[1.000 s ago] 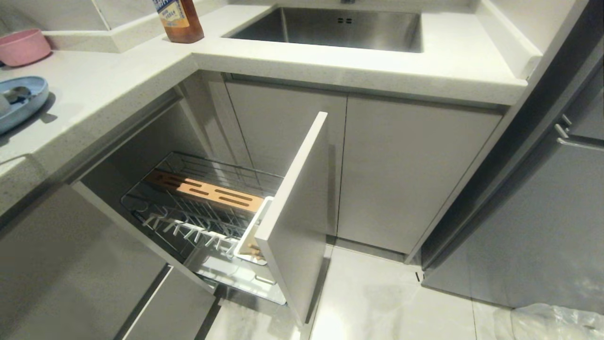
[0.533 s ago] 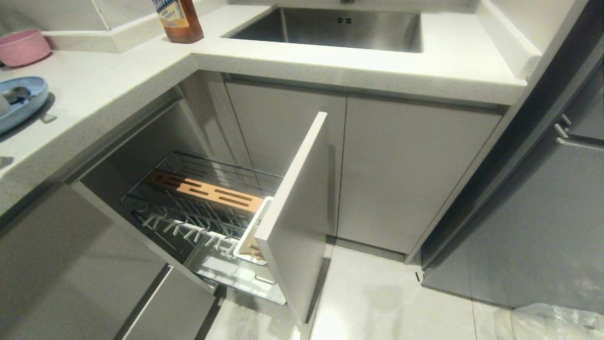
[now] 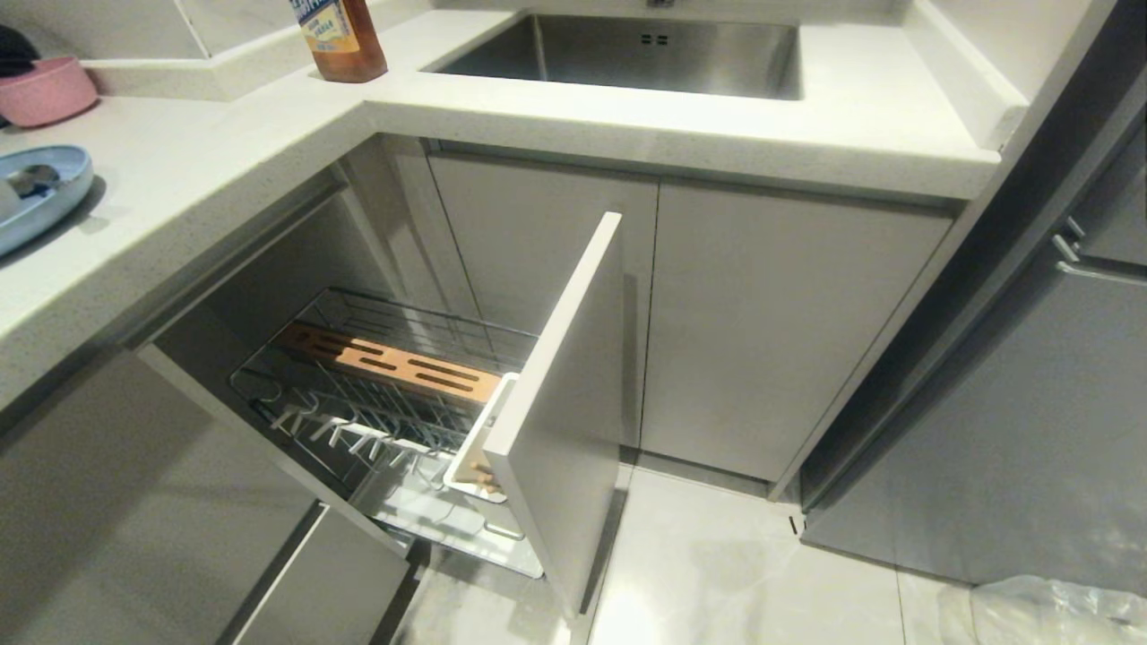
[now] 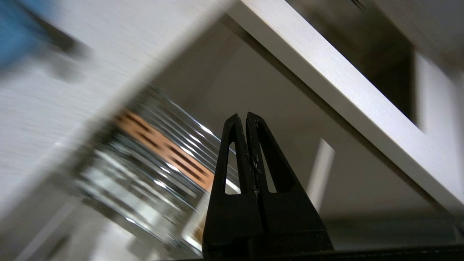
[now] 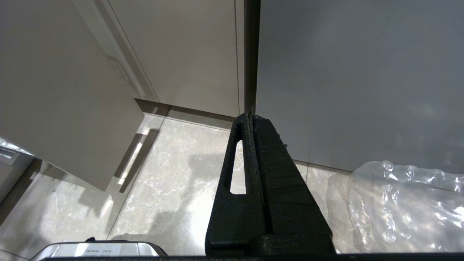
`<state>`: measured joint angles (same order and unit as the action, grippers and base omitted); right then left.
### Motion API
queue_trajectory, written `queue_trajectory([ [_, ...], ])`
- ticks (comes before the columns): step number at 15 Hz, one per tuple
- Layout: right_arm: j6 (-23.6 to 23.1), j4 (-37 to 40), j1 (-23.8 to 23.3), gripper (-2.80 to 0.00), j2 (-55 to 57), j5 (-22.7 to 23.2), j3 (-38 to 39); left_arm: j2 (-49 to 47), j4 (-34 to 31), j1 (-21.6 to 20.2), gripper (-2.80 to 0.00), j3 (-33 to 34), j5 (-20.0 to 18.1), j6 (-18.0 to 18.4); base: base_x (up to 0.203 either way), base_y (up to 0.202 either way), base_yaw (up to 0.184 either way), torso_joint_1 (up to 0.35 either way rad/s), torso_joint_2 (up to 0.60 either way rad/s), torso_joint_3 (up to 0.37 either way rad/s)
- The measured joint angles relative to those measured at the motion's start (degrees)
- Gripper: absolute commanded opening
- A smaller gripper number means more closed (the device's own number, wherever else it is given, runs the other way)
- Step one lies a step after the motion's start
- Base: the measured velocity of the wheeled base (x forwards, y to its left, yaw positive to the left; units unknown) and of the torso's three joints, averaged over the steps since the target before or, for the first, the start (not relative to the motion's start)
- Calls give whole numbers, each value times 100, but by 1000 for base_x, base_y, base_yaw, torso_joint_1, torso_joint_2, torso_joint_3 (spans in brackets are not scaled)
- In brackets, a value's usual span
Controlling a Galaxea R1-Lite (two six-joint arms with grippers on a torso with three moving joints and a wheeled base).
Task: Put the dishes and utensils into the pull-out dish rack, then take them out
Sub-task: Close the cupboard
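The pull-out dish rack [image 3: 358, 403] stands drawn out below the counter, with its orange-brown wooden strip [image 3: 385, 363], white utensil cup [image 3: 475, 439] and pale grey drawer front [image 3: 560, 403]. Light-wood ends, apparently the chopsticks [image 3: 485, 476], show low in the cup. The light-blue plate [image 3: 49, 193] lies on the counter at the far left with the shiny spoon [image 3: 32, 176] on it. A white piece beside the spoon is cut off by the picture's edge. My left gripper [image 4: 242, 116] is shut and empty, pointing toward the rack [image 4: 145, 159]. My right gripper [image 5: 250, 115] hangs shut over the floor.
A pink bowl [image 3: 45, 90] and a brown bottle [image 3: 340, 40] stand at the back of the counter [image 3: 224, 152], beside the steel sink [image 3: 627, 54]. A clear plastic bag [image 3: 1048, 614] lies on the floor at the right. Grey cabinet doors [image 3: 762, 313] face the rack.
The shadow on the counter beside the blue plate has gone. A dark shape has appeared at the left edge above the pink bowl. Rack, plate and spoon have not moved.
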<state>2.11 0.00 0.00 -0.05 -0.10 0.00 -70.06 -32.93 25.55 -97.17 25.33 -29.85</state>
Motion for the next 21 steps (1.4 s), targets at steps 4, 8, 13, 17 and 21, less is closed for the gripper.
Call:
queue_trajectory([
  [4, 0, 0, 0, -280, 0, 0, 0, -406, 18, 1632, -280, 316, -566, -250, 0, 0, 0, 0, 0, 0],
  [8, 0, 0, 0, -280, 0, 0, 0, -1078, -42, 1885, -280, 371, -2495, -261, 0, 0, 0, 0, 0, 0],
  [13, 0, 0, 0, -280, 0, 0, 0, -1952, -265, 2019, -280, 407, -3306, -261, 0, 0, 0, 0, 0, 0],
  [17, 0, 0, 0, -280, 0, 0, 0, -2599, -273, 2145, -280, 443, -2789, -265, 0, 0, 0, 0, 0, 0],
  [21, 0, 0, 0, -280, 0, 0, 0, -3020, -273, 2174, -280, 449, -1888, -270, 0, 0, 0, 0, 0, 0],
])
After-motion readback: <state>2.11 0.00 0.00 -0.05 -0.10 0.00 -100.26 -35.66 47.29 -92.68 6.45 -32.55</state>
